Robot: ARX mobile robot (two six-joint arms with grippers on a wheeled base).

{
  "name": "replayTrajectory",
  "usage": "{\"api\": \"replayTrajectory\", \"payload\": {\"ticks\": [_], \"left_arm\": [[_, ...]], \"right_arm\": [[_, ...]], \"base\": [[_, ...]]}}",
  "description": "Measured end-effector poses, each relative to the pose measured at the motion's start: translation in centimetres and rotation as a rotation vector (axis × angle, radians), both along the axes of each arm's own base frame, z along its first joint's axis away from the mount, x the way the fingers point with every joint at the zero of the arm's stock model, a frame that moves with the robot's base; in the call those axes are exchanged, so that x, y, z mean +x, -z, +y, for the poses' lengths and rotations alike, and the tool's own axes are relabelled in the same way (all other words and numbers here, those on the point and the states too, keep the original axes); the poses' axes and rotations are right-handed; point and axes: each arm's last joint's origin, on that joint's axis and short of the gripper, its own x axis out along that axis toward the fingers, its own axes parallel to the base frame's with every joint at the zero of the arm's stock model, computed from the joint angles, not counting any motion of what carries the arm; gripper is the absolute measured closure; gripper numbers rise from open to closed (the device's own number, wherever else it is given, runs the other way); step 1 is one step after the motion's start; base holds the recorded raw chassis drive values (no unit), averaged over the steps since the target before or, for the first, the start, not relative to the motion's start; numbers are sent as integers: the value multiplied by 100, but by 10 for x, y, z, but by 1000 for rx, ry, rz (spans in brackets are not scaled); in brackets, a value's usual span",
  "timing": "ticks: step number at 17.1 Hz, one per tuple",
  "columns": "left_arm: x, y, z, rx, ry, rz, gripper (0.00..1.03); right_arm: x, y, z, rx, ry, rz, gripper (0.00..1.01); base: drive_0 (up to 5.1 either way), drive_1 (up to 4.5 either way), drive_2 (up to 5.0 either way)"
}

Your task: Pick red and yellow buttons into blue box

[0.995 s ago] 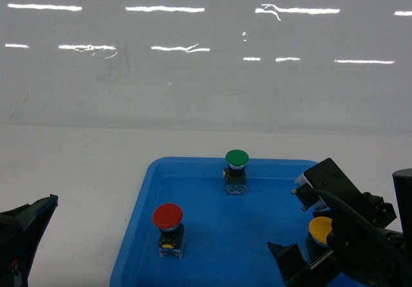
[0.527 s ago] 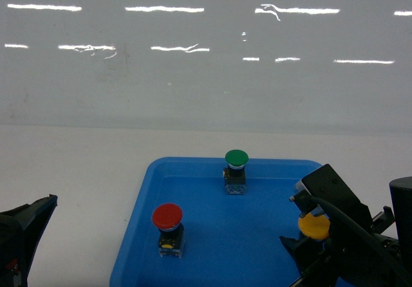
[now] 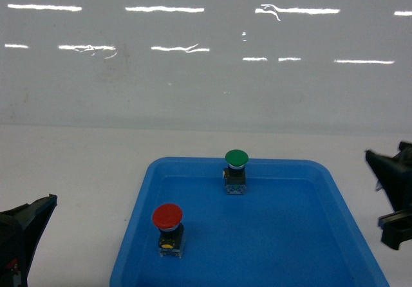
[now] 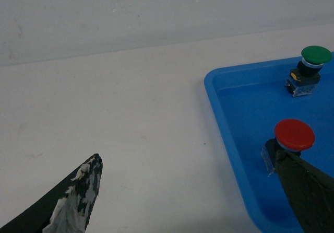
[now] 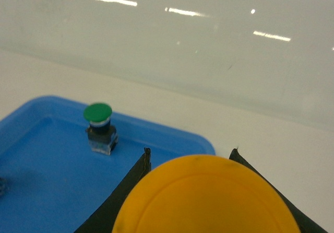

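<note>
Yellow button [image 5: 209,199] is clamped between the right gripper [image 5: 190,157] fingers [image 5: 128,188], cap filling the bottom of the right wrist view, lifted clear of the shallow blue tray [image 3: 193,171]. In the head view only the right gripper's black tip shows at the right edge, off the tray's right rim; the button itself isn't seen there. Red button [image 3: 168,228] stands upright near the tray's front-left corner, untouched. Green button [image 3: 236,170] sits near the tray's back edge at mid width; not a target. Blue box is not in any view, so the drop spot can't be checked.

Left gripper [image 4: 193,191] fingers are spread wide and empty, held well above the tabletop, left of the tray.

Risks: the hold seems to be on the rounded cap or just under it, so the button may slip or tilt during the carry. Releasing too early would drop it on the tabletop [image 3: 77,165].
</note>
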Motion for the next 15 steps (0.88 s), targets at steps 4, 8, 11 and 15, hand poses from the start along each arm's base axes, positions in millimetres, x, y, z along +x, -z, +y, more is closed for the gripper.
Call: {"api": "replayTrajectory", "payload": {"ticks": [4,8,11,15], "left_arm": [[0,0,0,0,0,0,5],[0,0,0,0,0,0,5],[0,0,0,0,0,0,5],[0,0,0,0,0,0,5]], "right_arm": [[-28,-17,-6,47,107,-61,61],[-59,-29,-4,75,174,-140,62],[-68,-34,-2,87,182,-173,62],[-97,-52,-3,102,248,-266,62]], "base": [[0,0,0],[0,0,0],[0,0,0],[0,0,0]]}}
